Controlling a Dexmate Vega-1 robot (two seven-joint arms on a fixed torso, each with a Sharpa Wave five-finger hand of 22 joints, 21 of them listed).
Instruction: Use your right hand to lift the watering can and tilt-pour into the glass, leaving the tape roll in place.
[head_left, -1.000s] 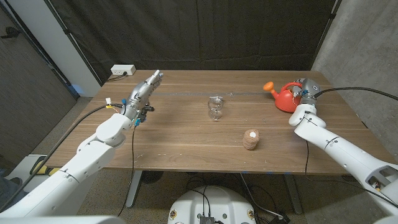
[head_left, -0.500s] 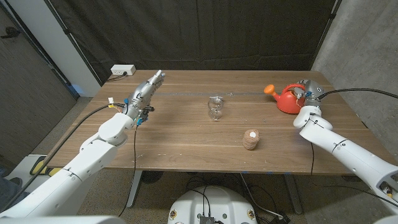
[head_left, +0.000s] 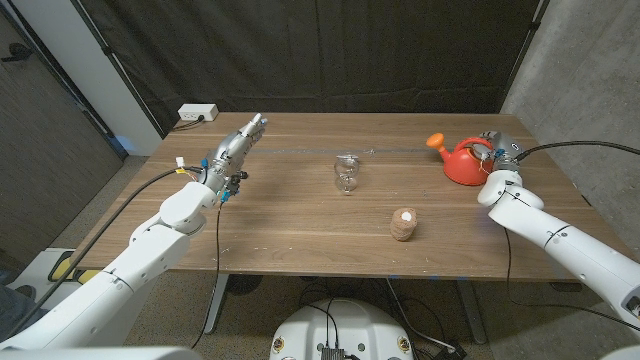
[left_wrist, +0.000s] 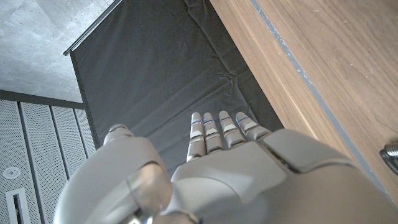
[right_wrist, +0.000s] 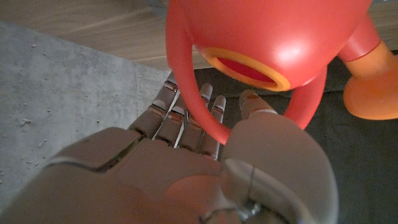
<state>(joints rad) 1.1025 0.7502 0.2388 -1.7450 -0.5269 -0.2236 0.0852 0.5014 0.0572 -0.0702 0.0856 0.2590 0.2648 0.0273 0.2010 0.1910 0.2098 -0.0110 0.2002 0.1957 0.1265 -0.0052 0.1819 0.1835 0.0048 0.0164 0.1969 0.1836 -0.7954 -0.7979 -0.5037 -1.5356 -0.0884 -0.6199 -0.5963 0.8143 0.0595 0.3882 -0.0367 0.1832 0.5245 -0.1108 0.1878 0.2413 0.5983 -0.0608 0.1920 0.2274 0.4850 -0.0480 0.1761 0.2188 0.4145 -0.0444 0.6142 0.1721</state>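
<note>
Two hands up: your right hand (head_left: 492, 150) sits right behind the red watering can (head_left: 464, 160), its handle between thumb and fingers, grip uncertain. Your left hand (head_left: 232, 148) hovers spread, holding nothing.

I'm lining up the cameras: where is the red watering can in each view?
Head view: watering can at the table's far right, by the right hand.
Left wrist view: not in it.
Right wrist view: watering can across the top, handle over the hand.
Shared landmark: wooden table.
</note>
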